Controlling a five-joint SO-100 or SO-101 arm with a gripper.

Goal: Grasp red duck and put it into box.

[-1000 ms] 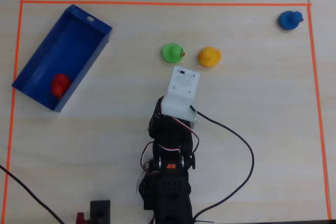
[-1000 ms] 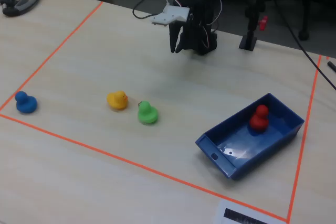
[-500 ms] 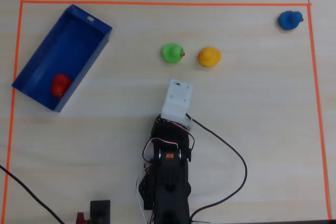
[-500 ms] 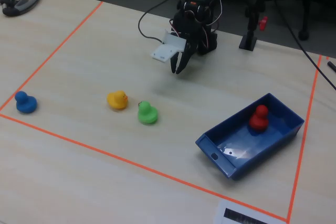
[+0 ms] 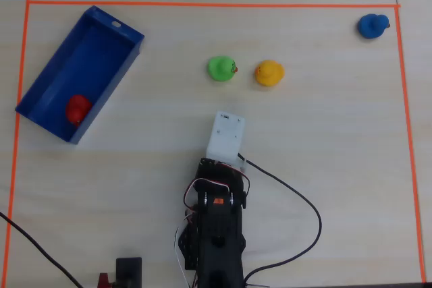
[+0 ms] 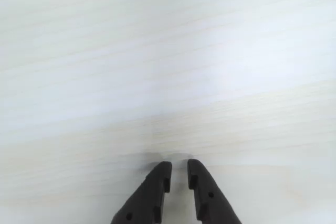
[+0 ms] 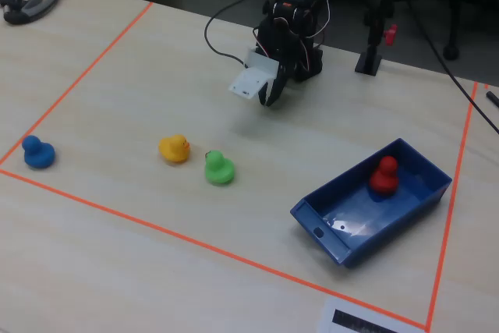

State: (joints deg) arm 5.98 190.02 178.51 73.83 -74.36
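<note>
Red duck (image 5: 77, 108) sits inside the box (image 5: 115, 26), at its near end in the overhead view, upright by the fixed view. Job looks done. Duck's small, glossy, prob light and squashy rubber; slick skin, so a pinch across the round body beats the head. Arm's folded back near its base, gripper (image 6: 179, 167) low over bare table (image 6: 168, 51), pointing down. Fingers nearly together w/ a slim gap, holding nothing.
</note>
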